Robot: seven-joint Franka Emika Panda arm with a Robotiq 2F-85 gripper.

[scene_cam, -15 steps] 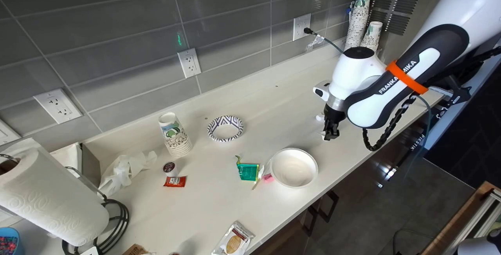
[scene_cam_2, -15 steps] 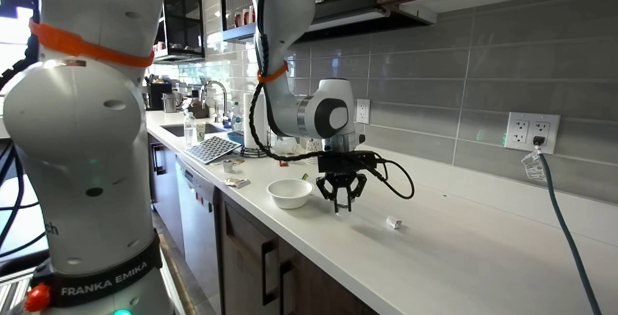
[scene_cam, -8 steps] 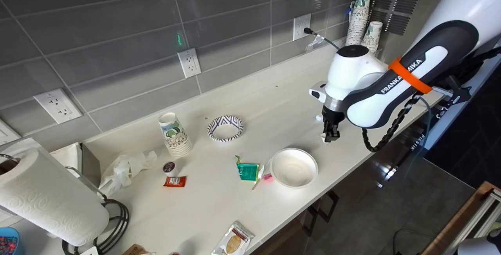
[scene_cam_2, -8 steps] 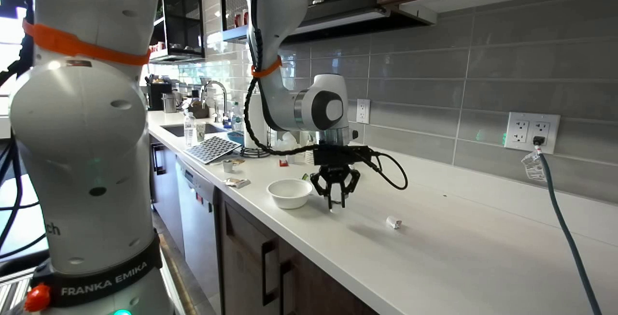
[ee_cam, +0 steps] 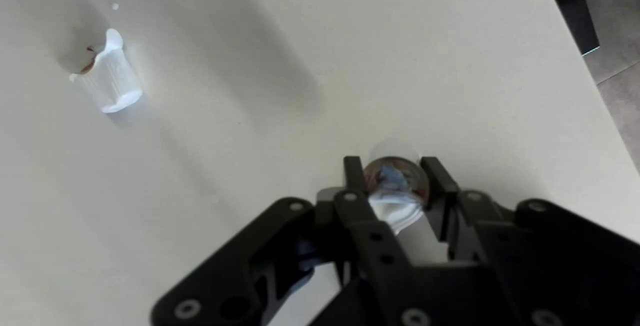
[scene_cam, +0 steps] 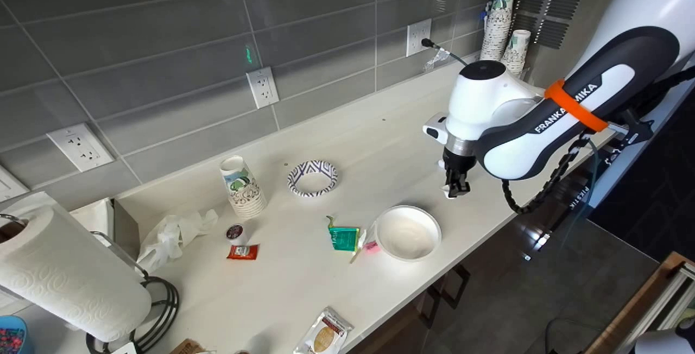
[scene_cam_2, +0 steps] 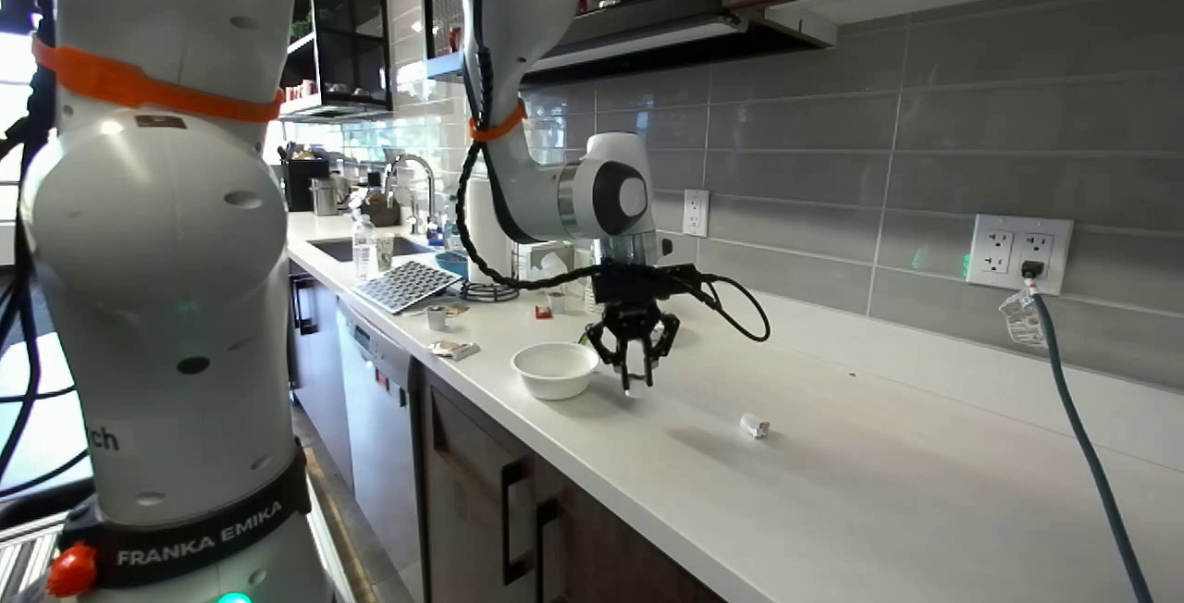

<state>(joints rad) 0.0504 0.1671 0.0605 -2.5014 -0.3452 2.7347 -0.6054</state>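
My gripper (ee_cam: 393,164) is shut on a small white creamer cup (ee_cam: 400,181), its foil lid peeled and folded, one finger on each side. In an exterior view the gripper (scene_cam_2: 638,385) hangs above the counter just right of a white bowl (scene_cam_2: 555,372). The held cup (scene_cam: 447,191) shows only partly in that bowl's other exterior view. A second creamer cup (ee_cam: 112,78) lies on its side on the counter with a torn edge; in an exterior view this fallen cup (scene_cam_2: 755,425) is right of the gripper.
Near the white bowl lie a green tea packet (scene_cam: 343,238) and a pink scrap (scene_cam: 371,247). Farther off are a patterned bowl (scene_cam: 297,187), stacked paper cups (scene_cam: 244,191), a red packet (scene_cam: 242,252), a wrapped cookie (scene_cam: 324,333) and a paper towel roll (scene_cam: 76,272).
The gripper, still around the creamer cup, has shifted a little toward the white bowl, leftward and slightly up in an exterior view. The fallen cup and the bowl have stayed put.
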